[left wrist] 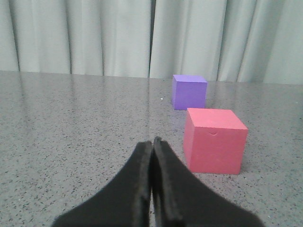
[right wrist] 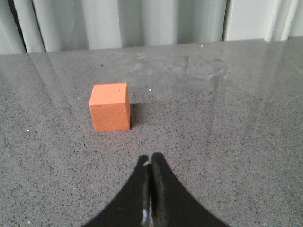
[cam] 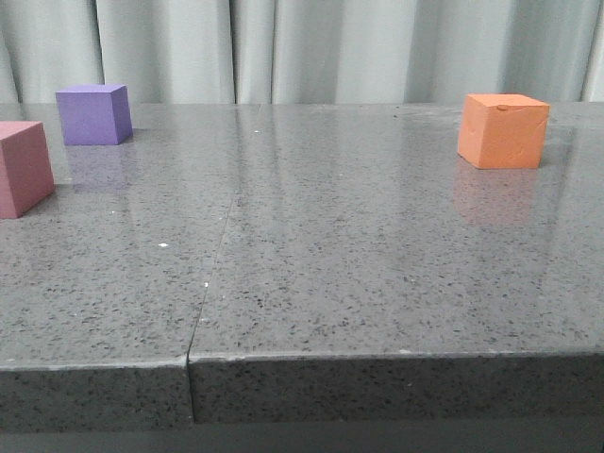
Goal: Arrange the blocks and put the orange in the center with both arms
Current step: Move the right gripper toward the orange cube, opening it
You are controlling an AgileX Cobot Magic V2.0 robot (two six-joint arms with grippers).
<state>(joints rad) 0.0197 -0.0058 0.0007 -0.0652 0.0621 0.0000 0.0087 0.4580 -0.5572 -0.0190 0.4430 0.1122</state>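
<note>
Nothing has been gathered yet: the three cubes sit scattered on the tabletop (cam: 311, 283), so the arrangement is judged to be at its very start.

The left hand (left wrist: 152, 142) is closed with its fingers pressed together and holds nothing. Just ahead of it and a little to its right stands the red cube (left wrist: 214, 140), with the purple cube (left wrist: 189, 91) further out behind that one, the two near each other but apart. That pairing probably explains why this hand is aimed here: both side blocks lie within its reach.

The right hand (right wrist: 150, 163) is likewise shut and empty. The orange cube (right wrist: 110, 107) rests flat on the tabletop ahead of it and off to its left, clear of the fingertips (neither hand shows in the front view).

Orange is well apart from the other two, across the tabletop, so it likely falls to the right hand to bring it between them. Either hand must open first.
</note>
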